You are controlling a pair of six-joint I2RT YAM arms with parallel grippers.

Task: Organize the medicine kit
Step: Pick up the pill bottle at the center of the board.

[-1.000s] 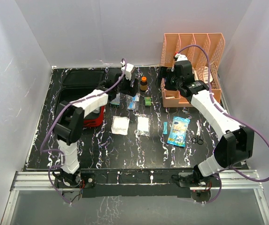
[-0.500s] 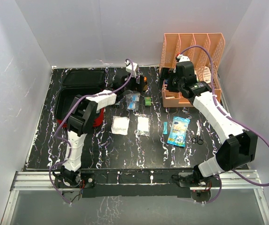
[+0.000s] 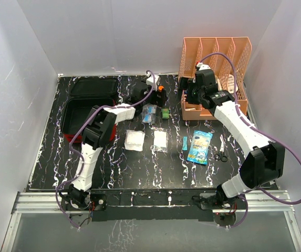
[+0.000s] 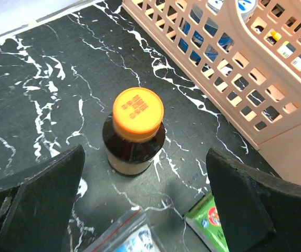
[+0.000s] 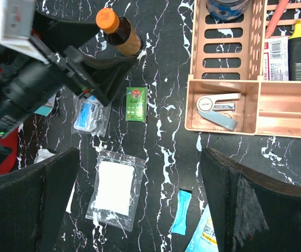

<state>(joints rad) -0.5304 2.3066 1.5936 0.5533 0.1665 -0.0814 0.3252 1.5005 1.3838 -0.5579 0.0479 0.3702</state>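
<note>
Left gripper (image 4: 145, 155), fingers apart, brackets a brown bottle (image 4: 134, 131); right gripper (image 5: 139, 160) likewise spread. The soft medicine kit (image 3: 79, 113) should sag: take its rim.

My left gripper (image 4: 145, 149) has matt black plastic fingers (image 4: 40, 205), faintly grainy. Before them I see a glossy dark brown bottle (image 4: 133, 149), glass by its look, with an embossed orange plastic cap (image 4: 138, 110). The black white-veined tabletop (image 4: 45, 84) looks smooth with a low sheen. The peach lattice file rack (image 4: 245, 79) is smooth moulded plastic.
</note>
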